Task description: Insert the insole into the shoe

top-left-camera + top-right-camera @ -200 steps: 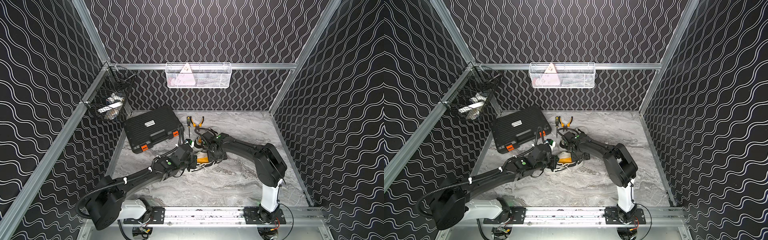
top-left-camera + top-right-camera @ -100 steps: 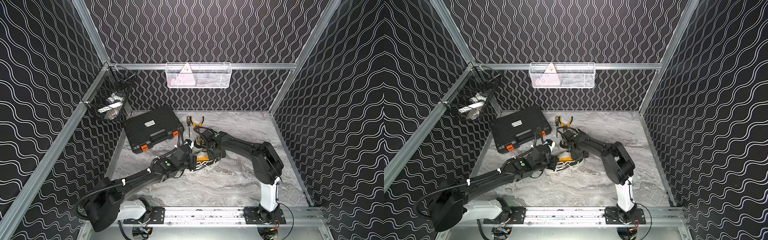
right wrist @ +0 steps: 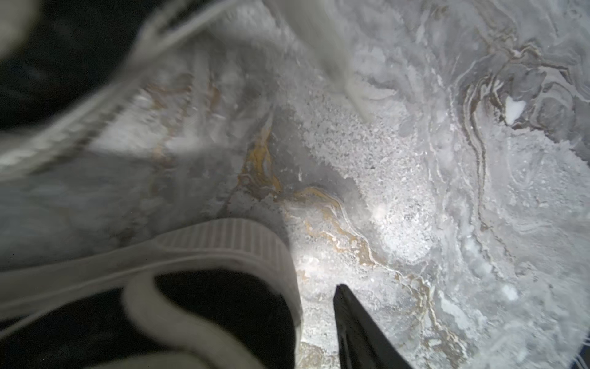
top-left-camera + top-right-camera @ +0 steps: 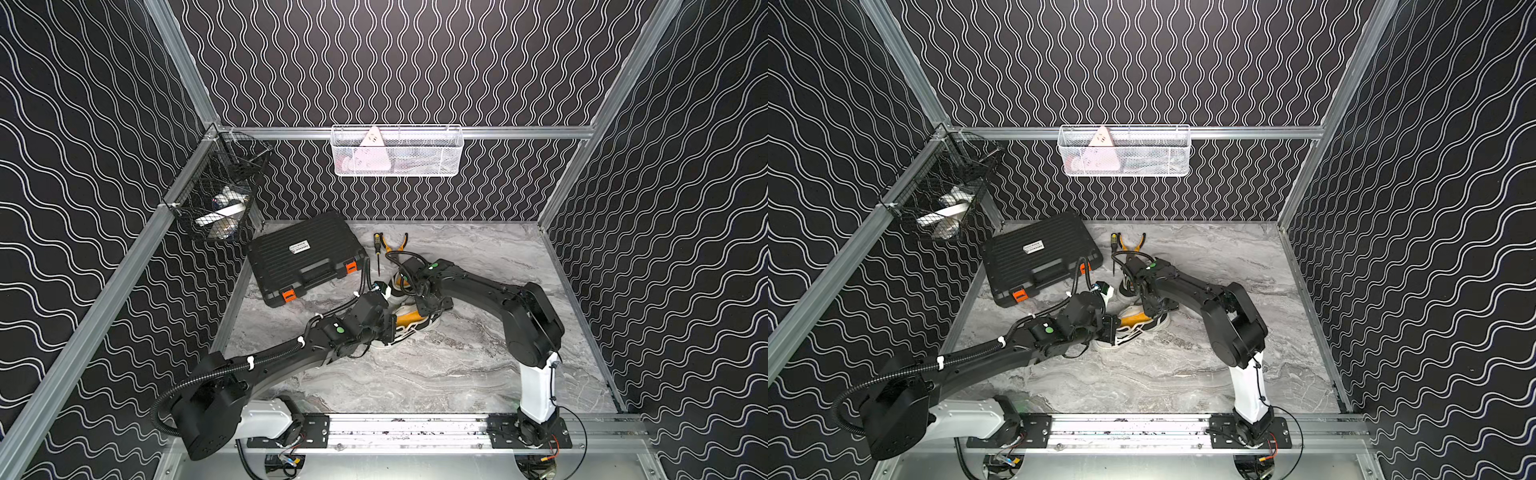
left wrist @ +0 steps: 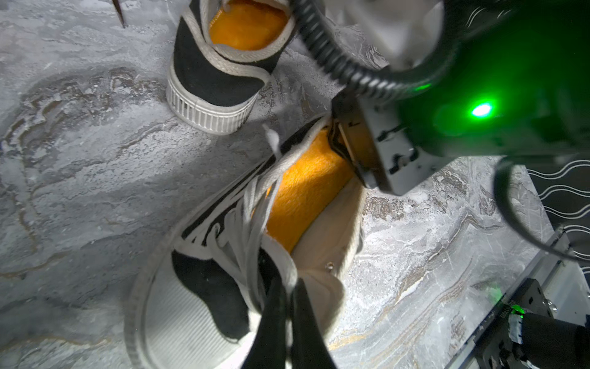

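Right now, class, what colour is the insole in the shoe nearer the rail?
Orange-yellow. The insole in the shoe shows best in the left wrist view.

Two shoes [image 4: 415, 328], two wire baskets [image 4: 216, 195], one black case [image 4: 305, 257], one screwdriver [image 4: 377, 255], one pliers [image 4: 397, 245], two arms [image 4: 478, 286].

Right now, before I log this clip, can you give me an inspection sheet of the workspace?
Surface: marble tabletop, nothing spilled seen.
Job's things: near shoe with the orange insole lying inside its opening; second shoe behind it, also orange inside.
Clutter: black tool case, screwdriver and orange-handled pliers at the back.
Grippers: left gripper shut on the near shoe's upper by the laces; right gripper at its heel, jaws apart, grip unclear.
Cables: ribbed conduit along the left arm; coiled cable at the right wrist.
Surroundings: white wire basket on the back wall, black wire basket on the left wall, both holding items.
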